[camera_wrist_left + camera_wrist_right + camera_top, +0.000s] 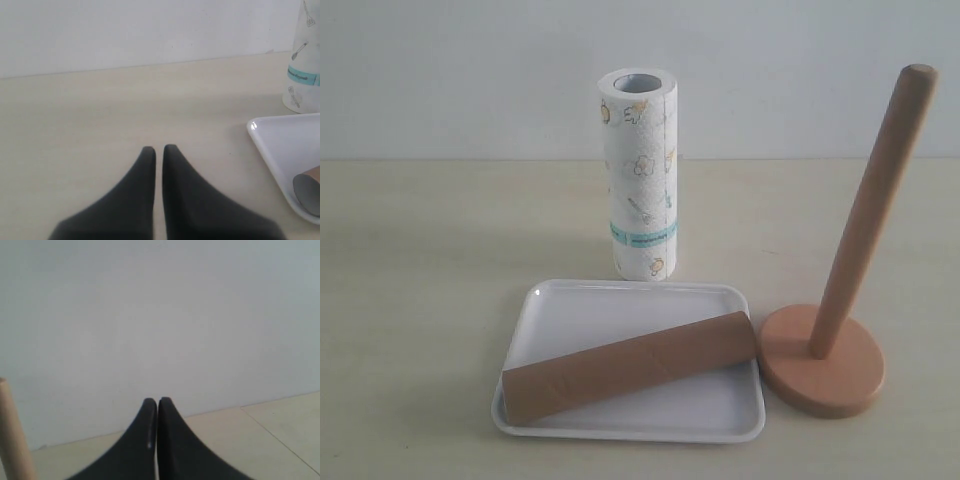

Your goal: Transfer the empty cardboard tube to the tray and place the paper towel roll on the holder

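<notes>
The brown cardboard tube [630, 365] lies slantwise in the white tray [620, 305] at the table's front; its open end [307, 192] and the tray's corner [270, 142] also show in the left wrist view. Behind the tray the paper towel roll [640, 175] stands upright on the table, its lower part [304, 60] seen from the left wrist. The wooden holder [825, 365] stands to the tray's right with its pole [870, 210] bare; the pole [12, 440] edges the right wrist view. My left gripper [159, 149] and right gripper [157, 401] are shut and hold nothing; neither appears in the exterior view.
A pale wooden tabletop [420, 280] runs back to a plain white wall [470, 70]. A seam in the tabletop [280, 440] shows in the right wrist view.
</notes>
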You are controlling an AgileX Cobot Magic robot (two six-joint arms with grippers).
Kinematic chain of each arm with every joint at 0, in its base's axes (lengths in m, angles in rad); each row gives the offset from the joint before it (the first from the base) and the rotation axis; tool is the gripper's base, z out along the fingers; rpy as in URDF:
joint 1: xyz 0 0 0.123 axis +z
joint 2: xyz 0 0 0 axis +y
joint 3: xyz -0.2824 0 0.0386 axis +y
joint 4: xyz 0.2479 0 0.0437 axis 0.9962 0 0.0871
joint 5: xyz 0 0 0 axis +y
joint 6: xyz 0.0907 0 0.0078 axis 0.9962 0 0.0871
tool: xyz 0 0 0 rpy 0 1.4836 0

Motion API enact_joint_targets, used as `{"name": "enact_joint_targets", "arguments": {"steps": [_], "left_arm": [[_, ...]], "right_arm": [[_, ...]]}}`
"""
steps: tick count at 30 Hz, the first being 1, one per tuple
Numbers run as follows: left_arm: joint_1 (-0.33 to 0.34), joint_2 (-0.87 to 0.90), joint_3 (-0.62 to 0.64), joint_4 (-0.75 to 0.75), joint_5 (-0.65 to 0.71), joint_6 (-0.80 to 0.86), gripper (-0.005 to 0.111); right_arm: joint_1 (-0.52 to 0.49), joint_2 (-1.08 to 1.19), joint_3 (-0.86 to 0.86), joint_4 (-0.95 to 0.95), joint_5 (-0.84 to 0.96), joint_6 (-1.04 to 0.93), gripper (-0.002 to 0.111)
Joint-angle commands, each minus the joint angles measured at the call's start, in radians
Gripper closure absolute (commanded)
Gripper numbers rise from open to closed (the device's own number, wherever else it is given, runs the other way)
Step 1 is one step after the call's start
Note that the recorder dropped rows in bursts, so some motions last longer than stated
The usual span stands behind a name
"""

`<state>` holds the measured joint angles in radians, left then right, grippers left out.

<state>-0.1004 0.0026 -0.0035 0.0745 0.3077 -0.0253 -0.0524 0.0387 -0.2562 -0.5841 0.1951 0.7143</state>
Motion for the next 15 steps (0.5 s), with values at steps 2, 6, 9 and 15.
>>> {"name": "enact_joint_targets", "arguments": {"steps": [2, 6, 9, 15], "left_arm": [[0.002, -0.003, 0.003, 0.001, -0.001, 0.000, 0.102], [0.002, -0.003, 0.003, 0.001, -0.001, 0.000, 0.102], [0.002, -0.003, 0.003, 0.001, -0.001, 0.000, 0.102], [0.002, -0.003, 0.003, 0.001, -0.001, 0.000, 0.102]], "right_arm": [[-0.007, -0.006, 0.007, 0.563, -0.004, -0.663, 0.109], [-0.007, -0.006, 0.007, 0.603, -0.004, -0.706, 0.109], [-0.007, -0.006, 0.007, 0.603, 0.015, -0.706, 0.109], [-0.007, -0.016, 0.129, 0.603, 0.013, -0.706, 0.109]]}}
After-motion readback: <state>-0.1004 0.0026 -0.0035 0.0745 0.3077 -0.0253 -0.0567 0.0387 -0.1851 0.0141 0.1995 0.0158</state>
